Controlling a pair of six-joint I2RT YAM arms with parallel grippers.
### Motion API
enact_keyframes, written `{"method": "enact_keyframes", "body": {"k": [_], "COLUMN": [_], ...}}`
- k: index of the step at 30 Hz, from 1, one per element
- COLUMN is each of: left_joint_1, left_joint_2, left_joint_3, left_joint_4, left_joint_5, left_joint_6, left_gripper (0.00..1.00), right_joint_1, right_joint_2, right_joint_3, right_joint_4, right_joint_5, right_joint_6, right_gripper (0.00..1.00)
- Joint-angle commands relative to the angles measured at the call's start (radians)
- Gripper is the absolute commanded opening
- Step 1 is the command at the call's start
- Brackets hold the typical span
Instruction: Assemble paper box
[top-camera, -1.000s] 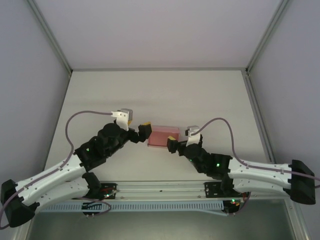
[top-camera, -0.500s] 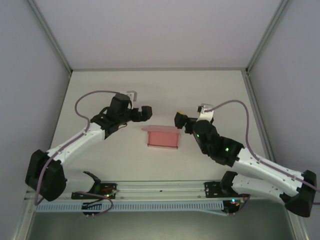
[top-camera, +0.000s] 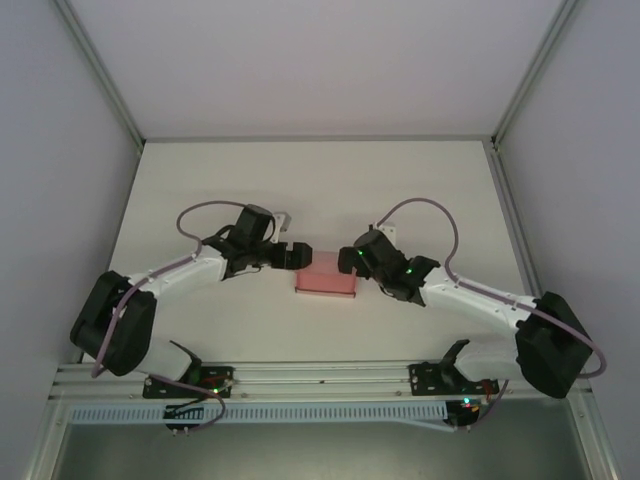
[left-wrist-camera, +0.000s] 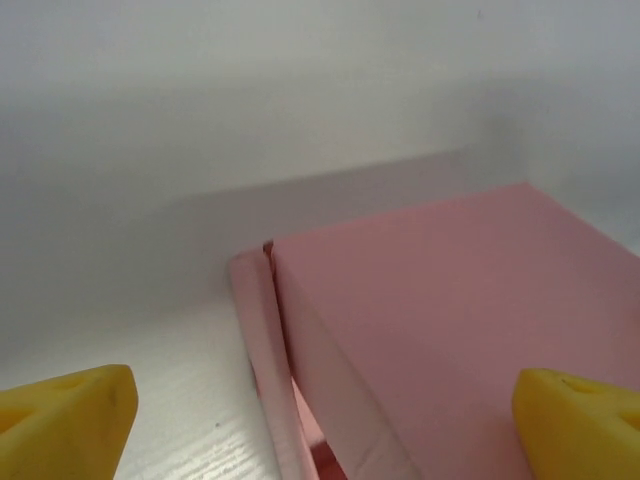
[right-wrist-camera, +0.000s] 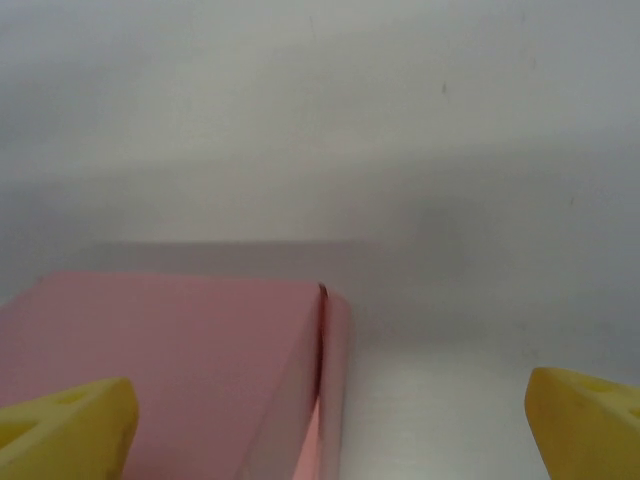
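The pink paper box (top-camera: 326, 278) lies on the white table (top-camera: 420, 190) between the two arms. My left gripper (top-camera: 294, 256) sits at the box's far left corner, jaws spread wide. In the left wrist view the box (left-wrist-camera: 470, 320) fills only the right part of the gap between the yellow fingertips (left-wrist-camera: 70, 420), with a side flap (left-wrist-camera: 265, 370) standing slightly off the lid. My right gripper (top-camera: 349, 260) is at the far right corner, also open. The right wrist view has the box (right-wrist-camera: 160, 370) low on the left and its side flap (right-wrist-camera: 332, 390) ajar.
Metal frame posts (top-camera: 100, 70) rise at both back corners, with grey walls around the table. A rail (top-camera: 320, 380) carrying the arm bases runs along the near edge. Bare tabletop lies behind the box.
Both arms came down from a raised, spread pose and closed in on the box's far corners. The lid's raised back edge now lies flatter.
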Motion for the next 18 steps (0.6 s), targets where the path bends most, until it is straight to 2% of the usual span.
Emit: {"method": "enact_keyframes", "body": {"k": [1,5,11,14,18], "left_joint_1": [0.006,0.007,0.006,0.007,0.007], "left_joint_2": [0.032,0.076,0.13,0.155,0.162], "left_joint_3": [-0.04,-0.068,-0.093,-0.09,-0.093], "left_joint_4": [0.049,0.082,0.129,0.143,0.157], "left_joint_5": [0.08,0.134,0.143,0.156,0.167], "left_joint_6": [0.022,0.019,0.011,0.007,0.004], "left_gripper": [0.89,0.75,0.59,0.56,0.53], "right_joint_1": [-0.004,-0.004,-0.004,-0.004,-0.004], "right_joint_2": [0.023,0.031,0.04,0.06,0.096], "right_joint_3": [-0.062,-0.139,-0.196,-0.211,-0.239], "right_joint_4": [0.021,0.103,0.157,0.179,0.237], "right_joint_5": [-0.07,-0.11,-0.095,-0.102,-0.116], "right_joint_6": [0.084,0.129,0.155,0.162,0.186], "right_gripper": [0.96,0.88,0.66,0.54,0.44]}}
